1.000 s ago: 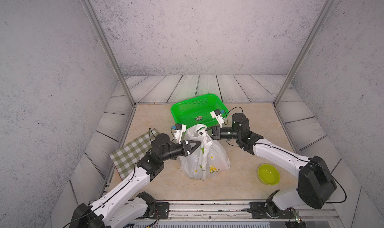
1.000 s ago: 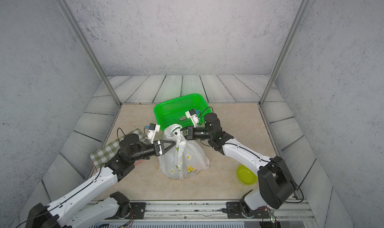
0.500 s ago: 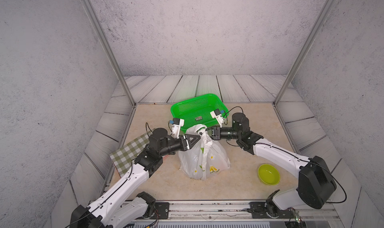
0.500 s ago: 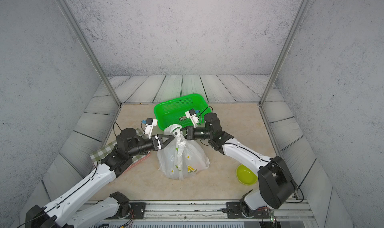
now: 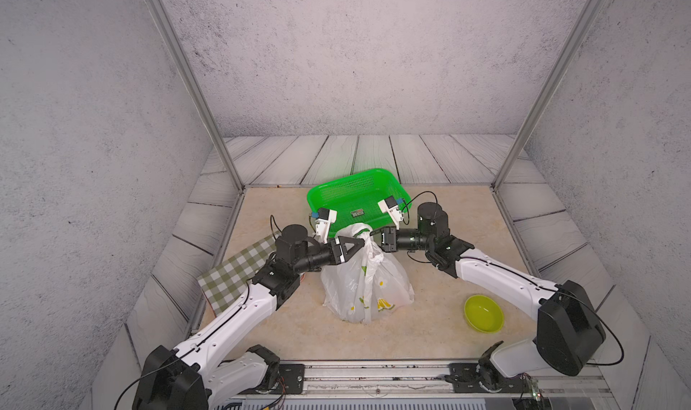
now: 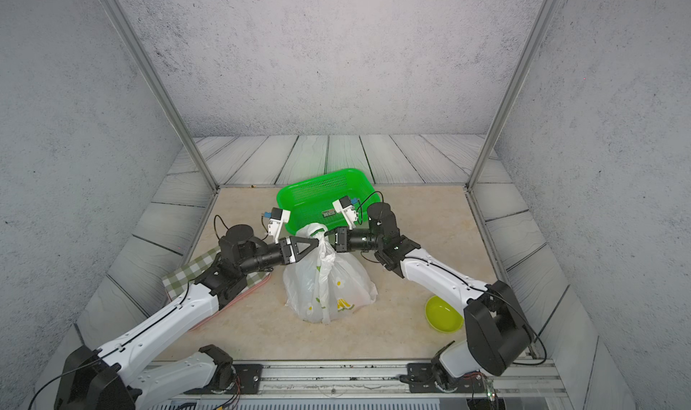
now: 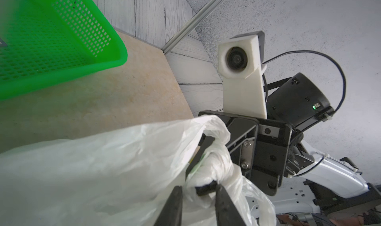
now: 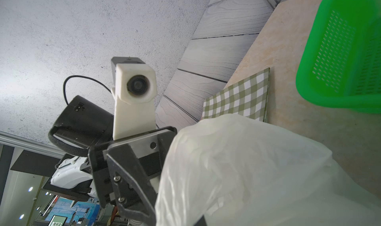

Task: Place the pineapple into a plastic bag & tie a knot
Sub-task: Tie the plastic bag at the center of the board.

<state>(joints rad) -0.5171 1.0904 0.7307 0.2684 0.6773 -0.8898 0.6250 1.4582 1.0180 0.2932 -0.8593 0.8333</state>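
Tightening looks to be the step: the plastic bag [image 5: 368, 288] stands on the counter [image 5: 430, 333] before the green basket [image 5: 336, 195], its knot [image 5: 365, 236] between both grippers. Fingers of the right gripper [image 5: 373, 233] are pressed together on its twisted plastic; those of the left gripper [image 5: 361, 242] sit narrowly apart, grip unclear. Pull apart level and slowly. Grey walls [image 5: 336, 72] enclose the counter.

I'm seeing a robotics lab booth here: grey textured wall panels [image 5: 336, 53], aluminium frame posts [image 5: 189, 83], metal mounting rail [image 5: 374, 374] up front.
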